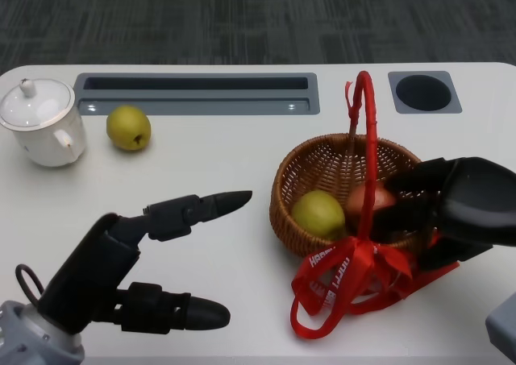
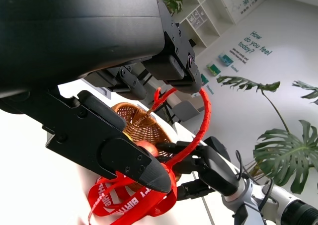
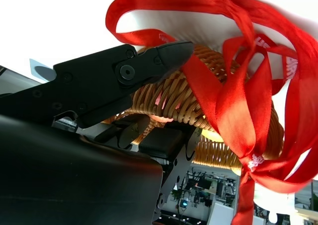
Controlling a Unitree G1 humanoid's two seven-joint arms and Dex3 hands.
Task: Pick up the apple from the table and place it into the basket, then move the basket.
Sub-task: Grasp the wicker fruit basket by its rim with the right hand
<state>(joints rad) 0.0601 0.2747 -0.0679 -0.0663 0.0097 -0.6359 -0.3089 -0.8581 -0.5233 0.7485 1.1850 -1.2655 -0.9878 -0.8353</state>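
Observation:
The wicker basket [image 1: 306, 151] stands right of centre, its red handle [image 1: 367, 139] upright and a red ribbon [image 1: 347, 276] tied at the front. Inside lie a green apple [image 1: 318, 213] and a red apple [image 1: 372, 197]. My right hand [image 1: 459, 208] straddles the basket's right rim. Its thumb [image 3: 149, 66] is outside the wicker wall [image 3: 174, 98], and its fingers reach inside beside the red apple. My left hand [image 1: 137, 260] hovers at the lower left, fingers apart and holding nothing. The left wrist view shows the basket [image 2: 144, 128] with the right hand [image 2: 208, 168] on it.
A second green apple [image 1: 128, 127] sits at the back left beside a white teapot [image 1: 40, 123]. A long grey slot [image 1: 196, 93] and a round recess [image 1: 424, 93] run along the table's far edge. Bare tabletop lies between my left hand and the basket.

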